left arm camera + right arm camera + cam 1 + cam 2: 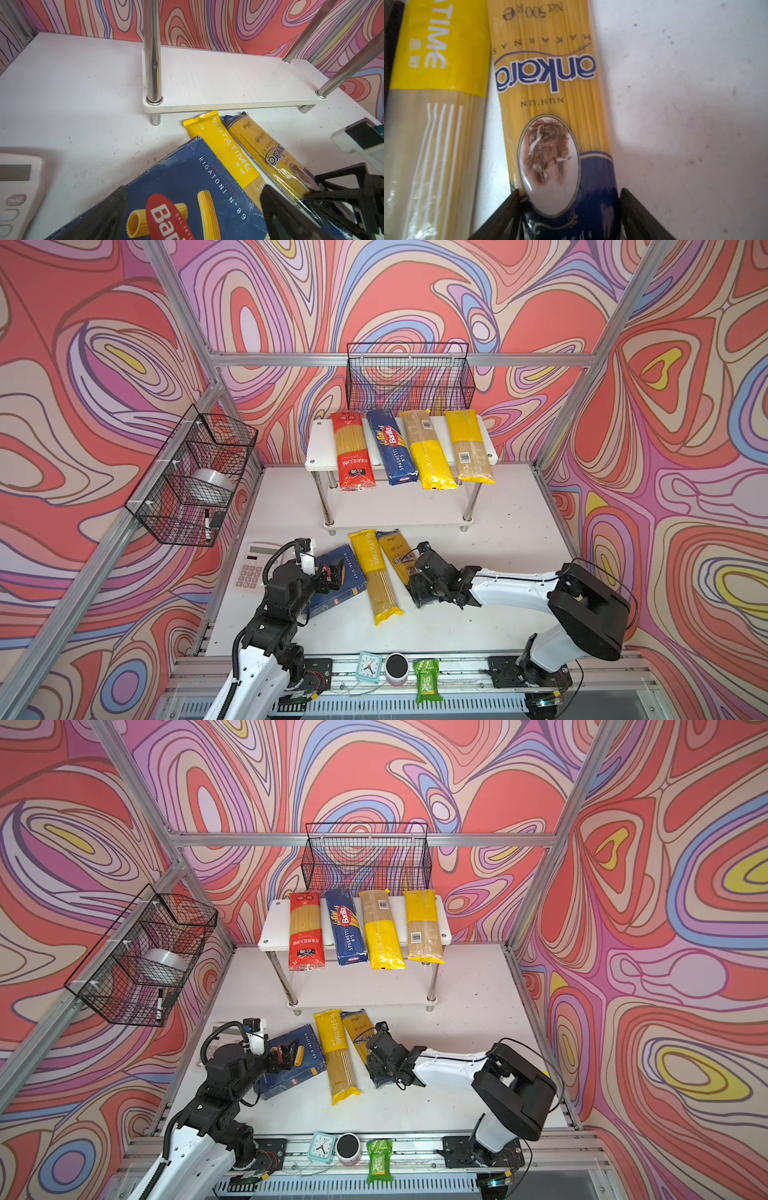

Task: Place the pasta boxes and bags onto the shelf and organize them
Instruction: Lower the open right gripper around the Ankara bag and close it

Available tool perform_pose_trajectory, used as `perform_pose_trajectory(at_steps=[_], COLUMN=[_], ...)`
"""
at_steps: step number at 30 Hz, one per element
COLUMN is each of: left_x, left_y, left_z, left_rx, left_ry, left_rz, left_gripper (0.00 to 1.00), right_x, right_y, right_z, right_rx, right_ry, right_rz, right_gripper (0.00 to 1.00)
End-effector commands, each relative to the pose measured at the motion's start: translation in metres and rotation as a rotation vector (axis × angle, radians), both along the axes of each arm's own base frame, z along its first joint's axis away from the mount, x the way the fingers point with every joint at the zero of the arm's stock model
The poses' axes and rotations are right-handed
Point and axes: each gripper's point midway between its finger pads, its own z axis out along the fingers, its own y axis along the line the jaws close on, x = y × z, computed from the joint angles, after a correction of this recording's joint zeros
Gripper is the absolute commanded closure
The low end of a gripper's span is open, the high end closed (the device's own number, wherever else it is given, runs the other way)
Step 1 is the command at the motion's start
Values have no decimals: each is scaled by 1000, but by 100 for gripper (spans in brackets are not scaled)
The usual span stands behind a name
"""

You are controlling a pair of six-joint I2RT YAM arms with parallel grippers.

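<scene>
White shelf (320,448) loaded on top; three packs lie on the bench (498,531).
In both top views we see the red bag (352,452), Spaghetti n.5 box (390,448) and two yellow-and-clear bags (428,452) side by side on the upper board; the rigatoni box (351,572), Pastatime bag (374,572) and dark blue-and-gold bag (392,549) lie before the shelf. Left wrist view: left gripper (193,187), fingers apart, over the rigatoni box. Right wrist view: right gripper (570,193) part open across the dark blue-and-gold bag's blue end.

The narrow blue box (390,445) reads "Barilla" and "SPAGHETTI N°5". The wide blue box (176,187) shows "RIGATONI N°89" and "DAL 1877". At its three o'clock in both top views, the yellow bag (224,149) says "PASTATIME". The blue-and-gold bag (550,83) carries "ankara", "NUH'UN" and "500 g". A calculator (20,187) key reads "ON/AC".
</scene>
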Motion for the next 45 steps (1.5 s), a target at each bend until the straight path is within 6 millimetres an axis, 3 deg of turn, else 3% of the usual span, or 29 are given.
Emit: perform_pose_trajectory(at_steps=[1, 7, 10, 14, 22, 36, 45], left_x=[0, 0, 0, 0, 0, 1, 1], left_y=[3, 3, 3, 3, 3, 2, 2], left_z=[-5, -6, -6, -5, -5, -5, -5], left_rx=[16, 16, 16, 16, 15, 16, 16], left_ry=[8, 10, 10, 8, 6, 8, 7], left_rz=[6, 7, 8, 9, 8, 6, 5], left_gripper=[0, 0, 0, 0, 0, 0, 0], right_x=[-9, -6, -4, 1, 18, 14, 7], right_y=[-1, 9, 15, 23, 19, 9, 9], right_z=[8, 32, 27, 19, 4, -26, -40], right_rx=[-5, 0, -29, -44, -64, -126, -113], right_ry=[6, -81, -83, -78, -67, 3, 38], right_rz=[75, 204, 259, 299, 263, 230, 239], right_gripper=[22, 10, 3, 2, 2, 3, 20])
